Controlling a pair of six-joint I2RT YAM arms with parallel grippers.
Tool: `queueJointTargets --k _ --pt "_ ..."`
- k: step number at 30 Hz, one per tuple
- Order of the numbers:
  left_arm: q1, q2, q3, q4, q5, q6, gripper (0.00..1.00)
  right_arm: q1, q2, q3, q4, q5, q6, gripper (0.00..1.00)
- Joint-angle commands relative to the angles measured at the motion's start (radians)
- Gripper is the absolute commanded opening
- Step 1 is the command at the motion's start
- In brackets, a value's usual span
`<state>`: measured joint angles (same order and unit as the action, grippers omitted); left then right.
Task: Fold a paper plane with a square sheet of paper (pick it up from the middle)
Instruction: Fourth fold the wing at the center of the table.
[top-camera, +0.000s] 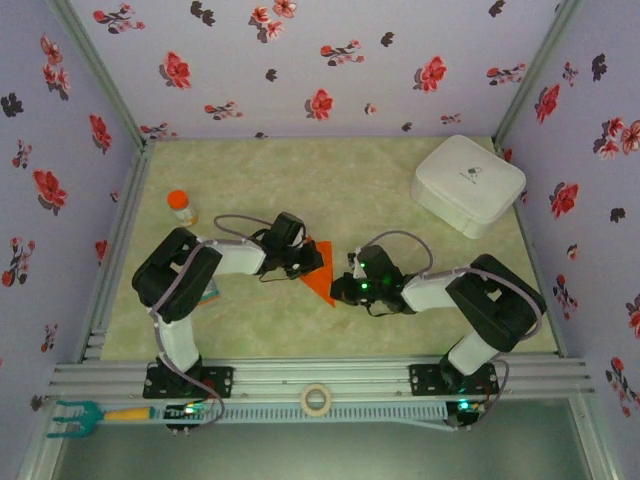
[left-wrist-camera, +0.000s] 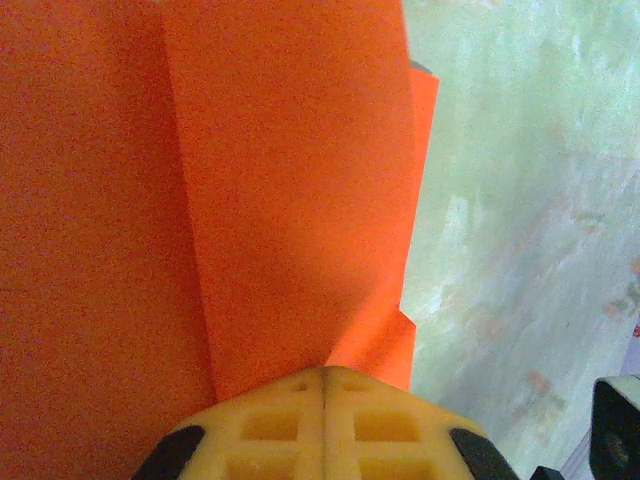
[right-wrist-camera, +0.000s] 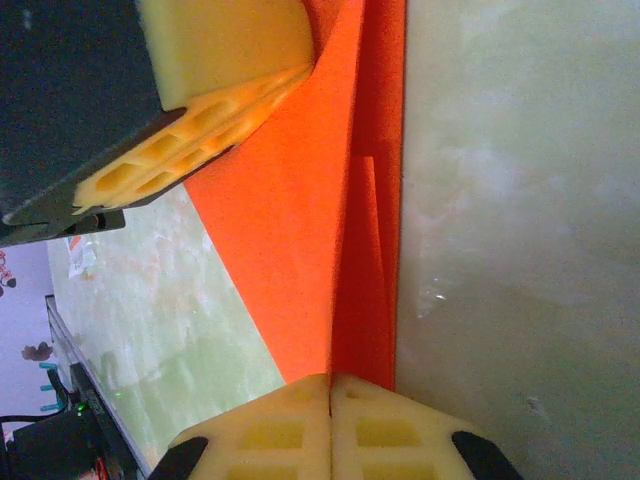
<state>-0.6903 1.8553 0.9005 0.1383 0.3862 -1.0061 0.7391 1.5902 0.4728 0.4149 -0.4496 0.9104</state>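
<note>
The square sheet of paper is a folded, pointed orange-red wedge with a centre crease, lying at mid-table between my two arms. My left gripper is shut on its far-left edge. In the left wrist view the layered folds spread out from the shut tips. My right gripper grips the near-right end. In the right wrist view the crease runs straight into the shut tips. The left gripper's yellow fingers pinch the same paper's far end there.
A white case sits at the back right. An orange-capped bottle stands at the left, and a small packet lies beside the left arm. A tape roll rests on the front rail. Floral walls close in three sides.
</note>
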Motion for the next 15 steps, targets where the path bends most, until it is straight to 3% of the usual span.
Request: queueJointTargets --k 1,8,13,15 --pt "-0.005 0.034 -0.026 -0.032 -0.026 0.022 0.04 -0.003 -0.013 -0.016 -0.080 -0.021 -0.007 0.11" --pt "-0.005 0.033 -0.031 -0.025 -0.026 0.018 0.04 -0.003 -0.041 -0.019 -0.110 -0.030 -0.010 0.14" --pt "-0.005 0.033 -0.031 -0.023 -0.025 0.017 0.04 -0.003 -0.037 -0.027 -0.119 -0.039 -0.015 0.06" --pt "-0.005 0.032 -0.031 -0.023 -0.025 0.016 0.03 -0.003 -0.039 -0.031 -0.126 -0.036 -0.013 0.09"
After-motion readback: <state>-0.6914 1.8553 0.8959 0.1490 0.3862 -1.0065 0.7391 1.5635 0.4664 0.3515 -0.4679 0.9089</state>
